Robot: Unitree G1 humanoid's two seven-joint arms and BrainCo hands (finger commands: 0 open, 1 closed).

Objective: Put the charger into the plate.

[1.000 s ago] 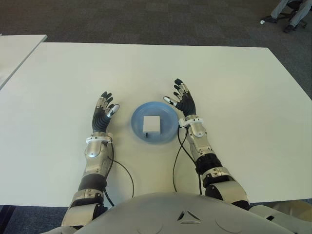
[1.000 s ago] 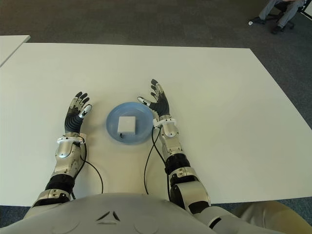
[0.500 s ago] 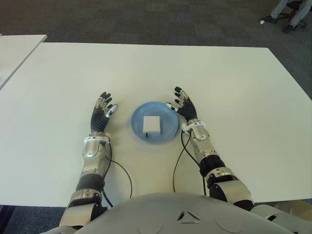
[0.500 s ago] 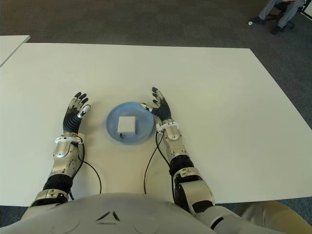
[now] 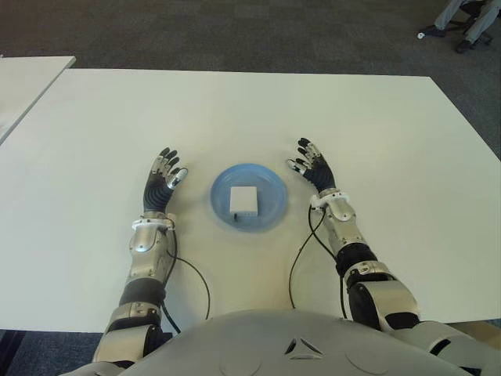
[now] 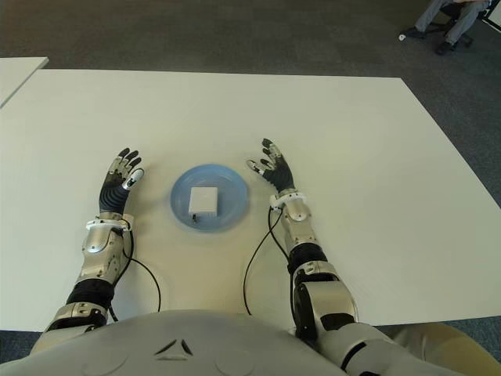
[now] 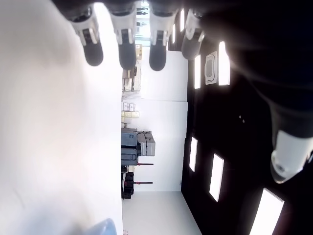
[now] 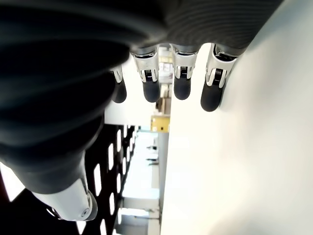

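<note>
The white charger (image 5: pixel 243 200) lies in the blue plate (image 5: pixel 270 207) on the surface (image 5: pixel 235 110), between the left hand (image 5: pixel 162 182) and right hand (image 5: pixel 315 168), both spread wide and empty.

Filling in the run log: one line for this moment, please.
charger: in plate | left robot hand: open, left of plate | right robot hand: open, right of plate

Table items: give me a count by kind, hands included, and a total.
Charger: 1, white, lying in the plate
Plate: 1, blue
Robot hands: 2, left hand and right hand, both open and empty, one either side of the plate
Total: 4
</note>
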